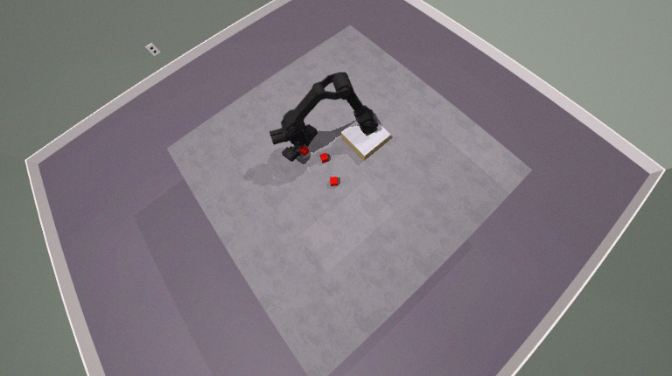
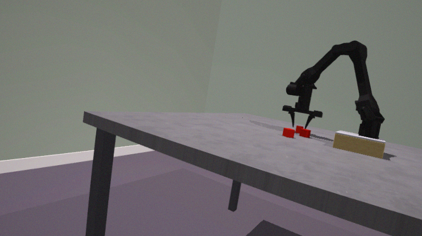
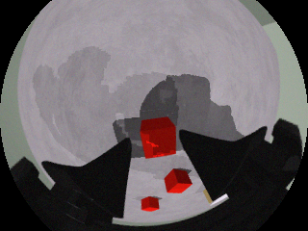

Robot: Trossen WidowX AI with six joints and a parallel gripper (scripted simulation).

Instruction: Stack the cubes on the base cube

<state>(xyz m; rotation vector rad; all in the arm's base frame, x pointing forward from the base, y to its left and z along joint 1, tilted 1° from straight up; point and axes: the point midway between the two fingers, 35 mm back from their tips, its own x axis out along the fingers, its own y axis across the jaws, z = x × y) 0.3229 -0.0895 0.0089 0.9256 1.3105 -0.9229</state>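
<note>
Three similar red cubes sit apart on the grey table; I cannot tell which one is the fixed base. My gripper is open and empty, pointing down just above the first cube, which is shaded and lies between the fingertips in the wrist view. The second cube lies nearer the arm's base. The third cube is farther from the gripper. No cube rests on another. The fingertips are hidden in the top view.
A low block with a white top and tan sides stands beside the arm's base, to the right of the cubes in the top and exterior views. The grey table has its edges well away from the cubes. The arm's shadow falls around the first cube.
</note>
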